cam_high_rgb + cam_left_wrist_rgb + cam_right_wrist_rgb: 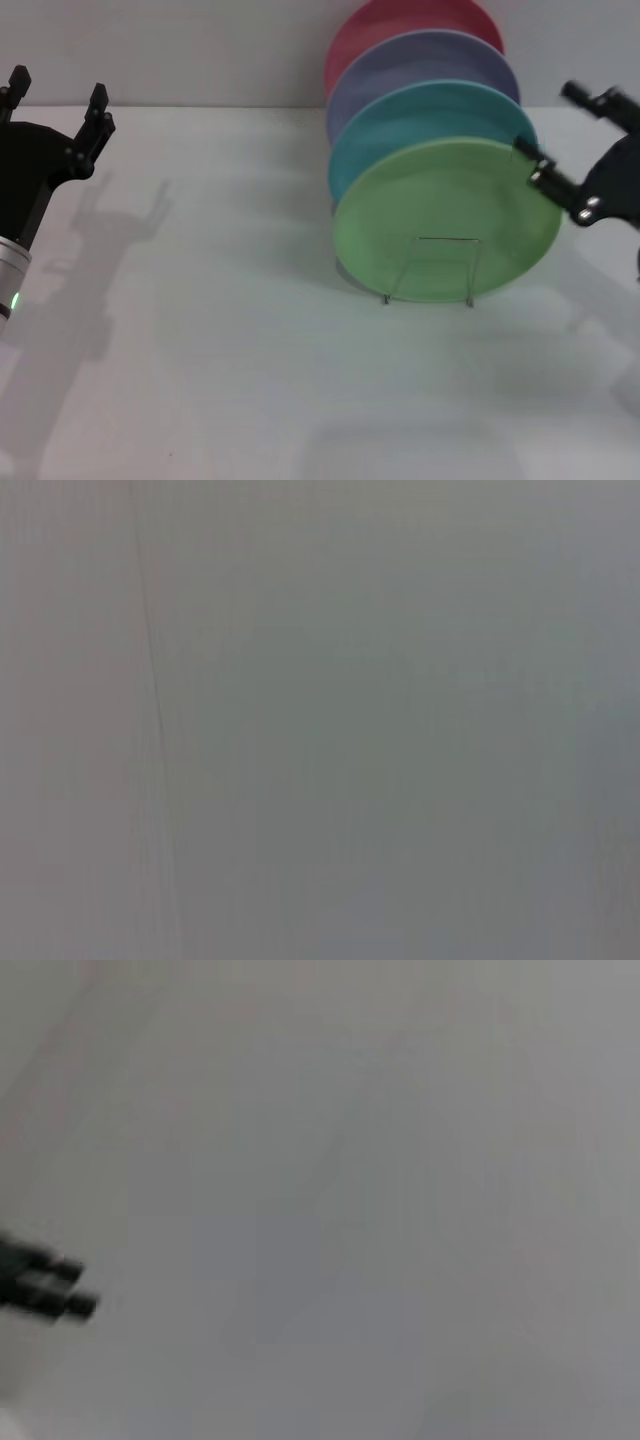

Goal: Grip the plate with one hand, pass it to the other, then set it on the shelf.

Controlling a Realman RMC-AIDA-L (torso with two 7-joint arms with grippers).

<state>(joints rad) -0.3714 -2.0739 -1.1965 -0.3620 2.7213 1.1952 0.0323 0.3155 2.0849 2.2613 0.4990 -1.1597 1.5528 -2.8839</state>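
The light green plate (447,218) stands on edge at the front of the wire shelf (430,272), facing me. In the head view my right gripper (553,128) is at the plate's upper right rim. Its jaws are apart, and the lower finger (560,188) overlaps the rim's edge. My left gripper (57,92) is open and empty at the far left, raised above the table, well away from the plate. The right wrist view shows only a dark fingertip (45,1288) against grey. The left wrist view shows plain grey.
Behind the green plate a turquoise plate (420,115), a lavender plate (420,62) and a red plate (400,22) stand in a row in the same rack. The white table (200,330) spreads to the left and front.
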